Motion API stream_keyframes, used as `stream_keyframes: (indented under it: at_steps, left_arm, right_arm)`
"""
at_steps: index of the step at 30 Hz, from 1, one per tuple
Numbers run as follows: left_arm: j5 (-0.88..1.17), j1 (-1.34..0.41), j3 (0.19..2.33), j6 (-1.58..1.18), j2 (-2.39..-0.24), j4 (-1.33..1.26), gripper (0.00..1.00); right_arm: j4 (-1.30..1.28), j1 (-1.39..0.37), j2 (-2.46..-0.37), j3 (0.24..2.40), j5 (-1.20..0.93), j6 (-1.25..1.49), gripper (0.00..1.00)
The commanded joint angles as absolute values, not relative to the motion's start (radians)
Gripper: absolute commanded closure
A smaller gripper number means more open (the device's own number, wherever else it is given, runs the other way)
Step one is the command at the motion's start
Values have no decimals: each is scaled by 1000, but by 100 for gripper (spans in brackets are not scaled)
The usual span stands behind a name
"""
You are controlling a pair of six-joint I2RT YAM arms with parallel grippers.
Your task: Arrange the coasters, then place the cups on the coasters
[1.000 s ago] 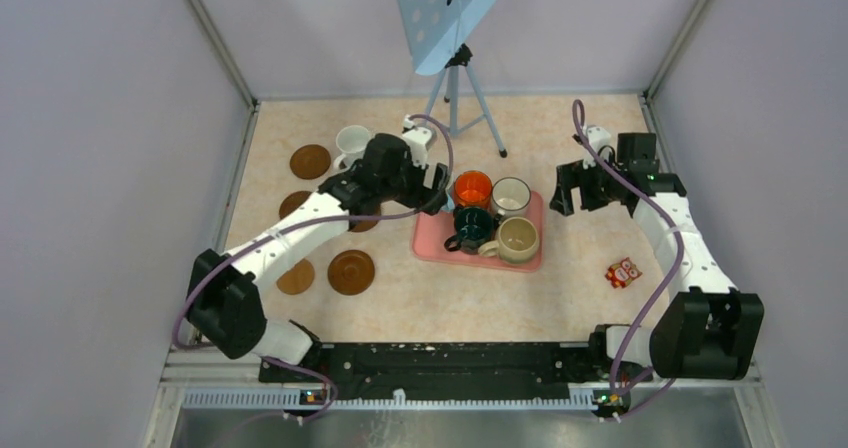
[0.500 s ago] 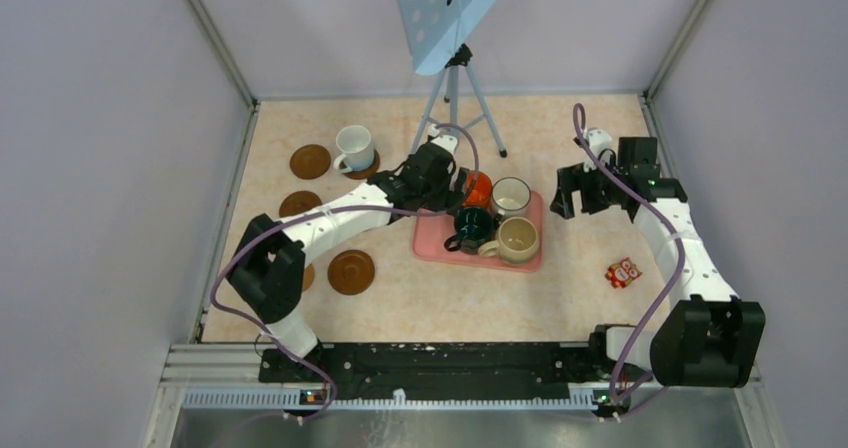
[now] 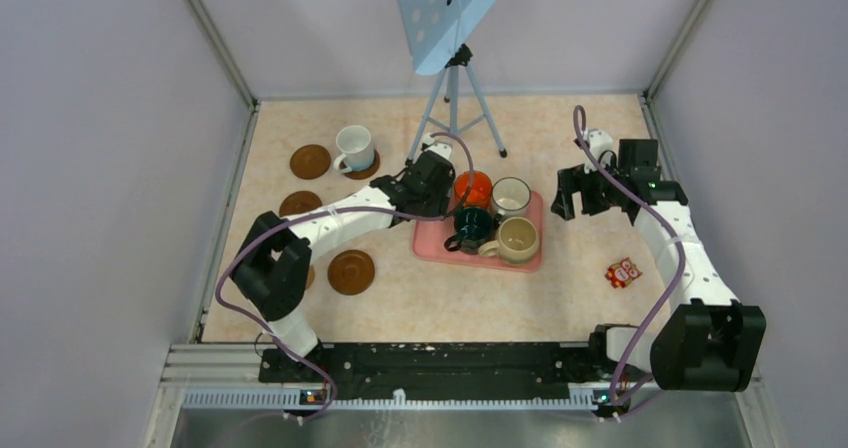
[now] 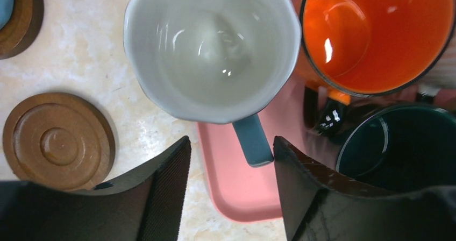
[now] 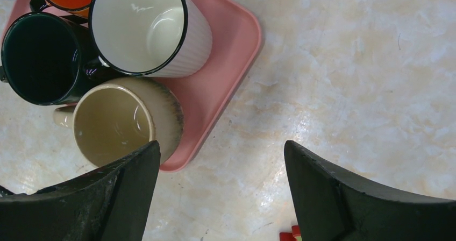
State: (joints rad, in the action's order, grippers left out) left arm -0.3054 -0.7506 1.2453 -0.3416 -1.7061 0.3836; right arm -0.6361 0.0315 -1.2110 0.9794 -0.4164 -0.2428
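A pink tray [image 3: 432, 240] carries an orange cup [image 3: 472, 187], a white dark-rimmed cup [image 3: 511, 196], a dark green cup [image 3: 470, 224] and a beige cup [image 3: 517, 238]. My left gripper [image 3: 435, 183] hangs over the tray's left edge and hides a white cup [image 4: 212, 47] in the top view. That cup's blue-grey handle [image 4: 253, 141] lies between the jaws of my left gripper [image 4: 231, 140], close to the right finger, with a gap on the left. Another white cup [image 3: 353, 148] stands on a brown coaster [image 3: 368, 168]. Bare coasters [image 3: 310, 160] [image 3: 299, 204] [image 3: 351, 271] lie at the left. My right gripper [image 3: 580, 190] is open beside the tray.
A tripod [image 3: 455, 98] holding a blue perforated board stands at the back centre. A small red packet [image 3: 623, 271] lies at the right. Grey walls enclose the table on three sides. Another coaster [image 4: 58, 140] lies on the table just left of the tray.
My left arm has lowered and turned at the tray's left edge, uncovering more of the white cup on its coaster. Its jaws have narrowed. The right arm has stayed put.
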Motion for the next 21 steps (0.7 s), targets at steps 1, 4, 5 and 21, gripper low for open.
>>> stream_keyframes:
  at_steps: [1,4,5,21]
  left_arm:
    - [-327,-743,1212,-324,-1648,381,40]
    - [-306,-732,1208,-307,-1647,385,46]
    - [-297,-728,1207,-296,-1647,381,46]
    - [-174,-669,1245,-165,-1737,303,51]
  right_arm:
    - [-611,38,-1180,974,-420,-250,16]
    - [-611,37,-1180,974,-420,-254,16]
    - [-609,38,-1180,974,-420,-256,16]
    - [-613,37,-1185,984,-425,-265,16]
